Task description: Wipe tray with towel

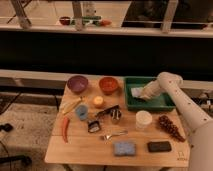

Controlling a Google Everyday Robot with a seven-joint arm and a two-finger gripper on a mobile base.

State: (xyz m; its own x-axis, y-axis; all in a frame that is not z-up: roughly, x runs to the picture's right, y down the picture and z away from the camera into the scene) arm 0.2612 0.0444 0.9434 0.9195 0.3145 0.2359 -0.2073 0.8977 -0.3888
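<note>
Dark green tray (150,108) holds a whitish-grey towel (135,92) gripped by the seemingly white pincer (143,94); purple bowl (77,83), orange bowl (108,84), blue sponge (124,148).

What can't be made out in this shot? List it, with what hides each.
Camera view only:
1. End effector, down in the tray against the towel: the wrist hides whether it grips or only presses it.
2. Tray floor beneath the arm: covered by it.
3. Arm's base: cut off by right and bottom edges.
4. Small dark objects mid-table: too small to identify.
</note>
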